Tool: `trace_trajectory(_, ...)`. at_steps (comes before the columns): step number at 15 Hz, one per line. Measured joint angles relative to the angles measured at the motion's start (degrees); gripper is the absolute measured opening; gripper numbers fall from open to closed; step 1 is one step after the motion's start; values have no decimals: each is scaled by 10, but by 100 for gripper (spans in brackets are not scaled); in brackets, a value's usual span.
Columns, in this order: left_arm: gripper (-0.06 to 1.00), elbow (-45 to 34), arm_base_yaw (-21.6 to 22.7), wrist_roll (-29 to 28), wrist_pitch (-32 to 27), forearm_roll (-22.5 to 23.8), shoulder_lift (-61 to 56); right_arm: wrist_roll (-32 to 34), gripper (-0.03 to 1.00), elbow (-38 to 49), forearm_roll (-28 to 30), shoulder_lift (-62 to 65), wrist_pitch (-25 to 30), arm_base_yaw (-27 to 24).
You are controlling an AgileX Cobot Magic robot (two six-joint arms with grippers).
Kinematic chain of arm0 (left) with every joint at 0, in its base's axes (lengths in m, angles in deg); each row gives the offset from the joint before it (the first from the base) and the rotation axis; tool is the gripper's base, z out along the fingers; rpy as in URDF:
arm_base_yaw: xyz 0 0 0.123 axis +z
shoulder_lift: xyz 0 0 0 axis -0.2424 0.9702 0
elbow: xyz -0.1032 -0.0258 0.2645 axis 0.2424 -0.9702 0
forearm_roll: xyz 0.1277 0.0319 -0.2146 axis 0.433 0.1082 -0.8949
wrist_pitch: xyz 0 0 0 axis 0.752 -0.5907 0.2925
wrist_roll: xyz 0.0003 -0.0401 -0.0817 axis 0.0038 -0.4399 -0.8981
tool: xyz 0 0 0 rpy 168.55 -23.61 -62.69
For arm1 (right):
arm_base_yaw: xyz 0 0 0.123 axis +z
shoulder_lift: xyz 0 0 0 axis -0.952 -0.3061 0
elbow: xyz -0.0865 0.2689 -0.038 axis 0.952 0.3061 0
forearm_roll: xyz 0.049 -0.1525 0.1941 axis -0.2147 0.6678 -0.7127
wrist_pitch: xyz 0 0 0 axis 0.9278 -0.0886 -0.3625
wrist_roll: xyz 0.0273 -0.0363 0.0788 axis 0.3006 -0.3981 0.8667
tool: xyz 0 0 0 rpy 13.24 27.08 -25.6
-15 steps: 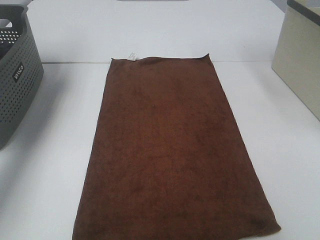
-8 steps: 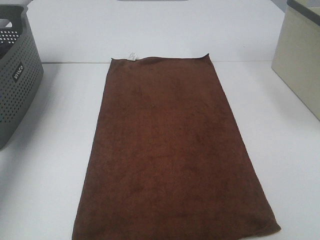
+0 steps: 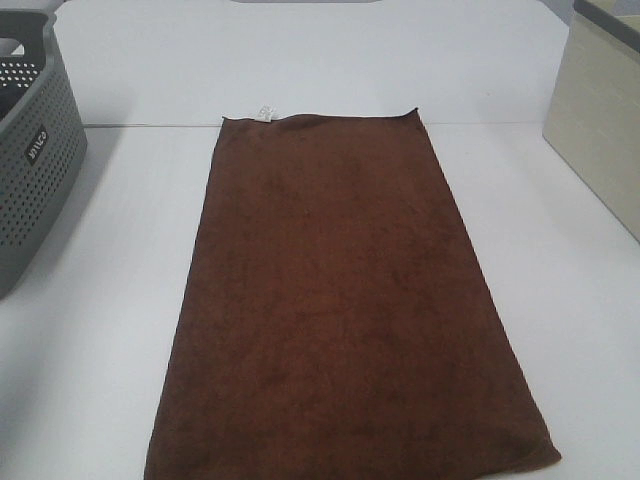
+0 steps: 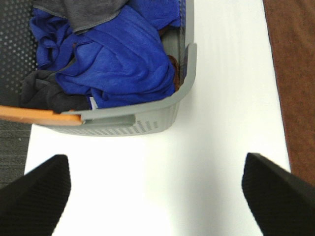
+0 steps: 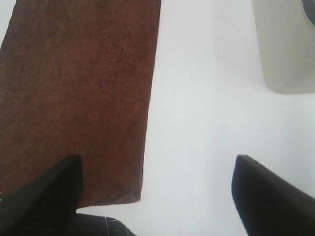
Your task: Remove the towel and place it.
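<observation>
Exterior high: dark brown terry towel [image 3: 345, 310], long rectangle, fuzzy nap, flat on the white table [image 3: 90, 350]; small white tag [image 3: 264, 112] at far short edge. Grey perforated plastic basket [image 3: 30, 160] at left, beige box [image 3: 600, 120] at right.

Left wrist: left gripper [image 4: 157, 196] spread wide, empty, black textured fingers [image 4: 34, 196] above bare table. Basket holds crumpled blue cloth [image 4: 118, 59] and grey cloth [image 4: 88, 12].

Right wrist: right gripper [image 5: 157, 196] wide apart, holding nothing; one finger [image 5: 44, 196] above the towel's near corner.

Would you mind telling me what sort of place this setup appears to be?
Probably a lab bench staged for laundry sorting: a brown towel spread flat on a white table, a grey perforated basket full of blue clothes, and a beige bin.
</observation>
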Motion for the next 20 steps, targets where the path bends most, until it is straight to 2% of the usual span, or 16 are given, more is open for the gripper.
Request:
trace_trajectory(3, 87, -84, 0, 0, 0, 28, -175, 0, 80, 89, 0, 140, -3, 0)
trace_trajectory(6, 87, -145, 0, 0, -11, 29, -308, 0, 80, 152, 0, 248, 1, 0)
trace_trajectory(10, 87, -213, 0, -11, -69, 28, -442, -10, 79, 214, 0, 355, -11, 0)
trace_trajectory(13, 87, -253, 0, -11, -85, 14, -519, -18, 79, 256, 2, 428, -27, 0)
trace_trajectory(15, 87, -274, 0, -2, -82, -4, -527, -29, 79, 283, 22, 464, -36, 0)
trace_trajectory(17, 87, -292, 0, 10, -38, -8, -528, -30, 79, 286, 32, 464, -39, 0)
trace_trajectory(20, 87, -297, 0, 11, -23, -10, -528, -30, 78, 286, 34, 464, -39, 0)
